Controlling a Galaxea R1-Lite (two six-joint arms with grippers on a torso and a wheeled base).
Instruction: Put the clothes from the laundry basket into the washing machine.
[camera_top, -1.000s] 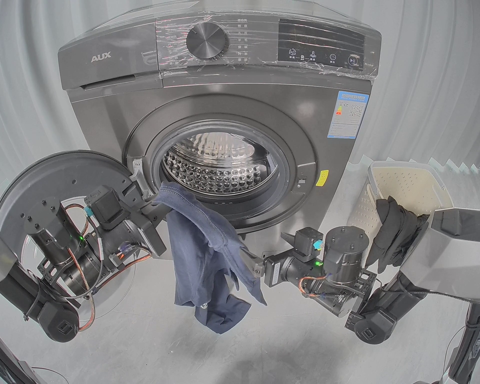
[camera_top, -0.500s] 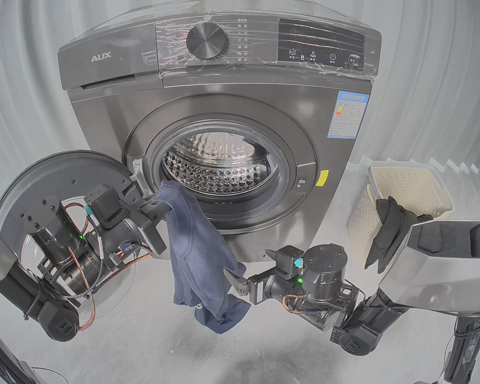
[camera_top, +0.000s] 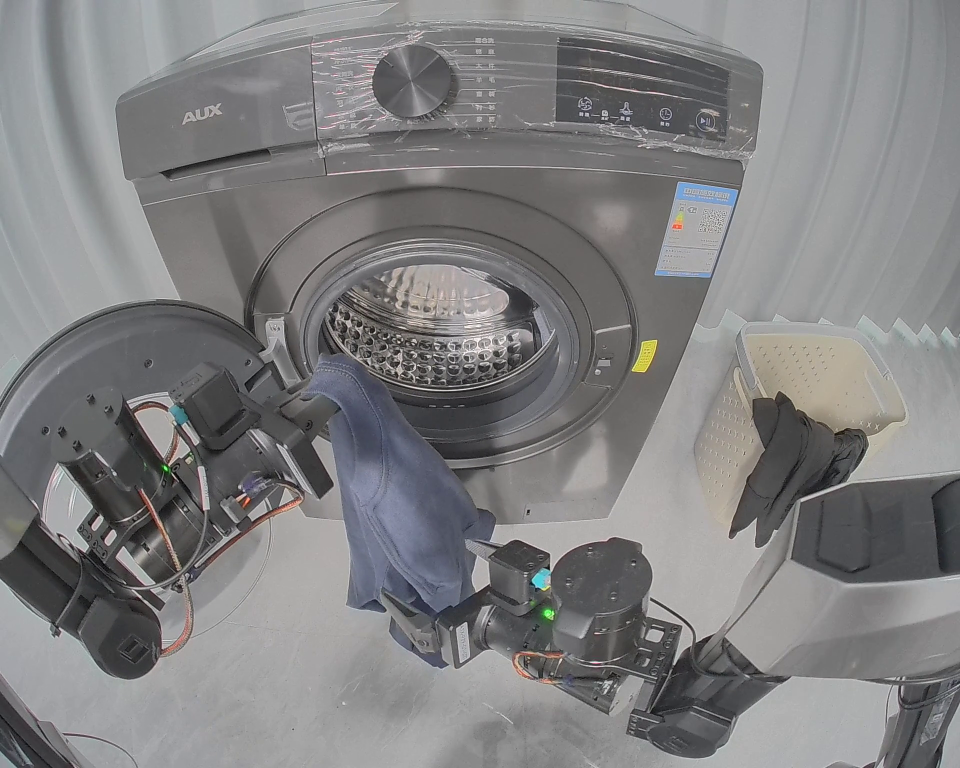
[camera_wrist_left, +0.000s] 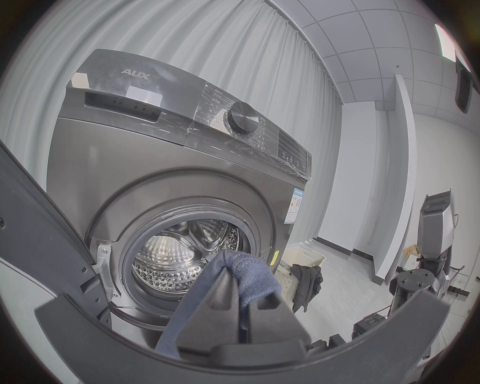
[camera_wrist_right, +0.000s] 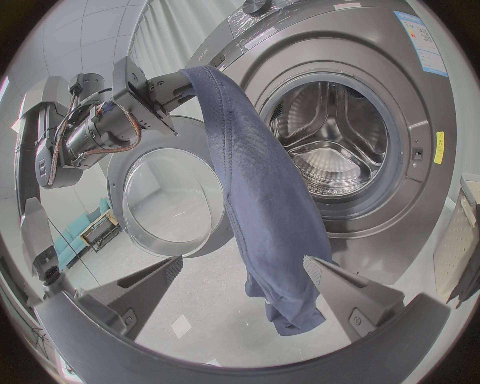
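Room: pale grey curtain (camera_top: 60, 200) behind, smooth grey floor (camera_top: 300, 690) below (shiny enough to show reflections).
Door (camera_top: 120, 350): round, swung fully open at the left of the washing machine (camera_top: 440, 170).
Left arm: raised in front of the open door, reaching toward the near left rim of the drum (camera_top: 440, 330).
Left gripper (camera_wrist_left: 245, 295): fingers pressed together, pinching the top edge of the blue garment (camera_top: 400, 490).
Blue garment: hanging from that pinch in front of the opening, outside the drum, its lower end just above the floor.
Right arm: low, pointing left at the garment's lower part.
Right gripper (camera_wrist_right: 241, 260): fingers spread wide, gripping nothing; one fingertip is right by the cloth.
Basket (camera_top: 850, 345): cream, on the floor right of the machine, dark clothes (camera_top: 790, 460) draped over its near rim.
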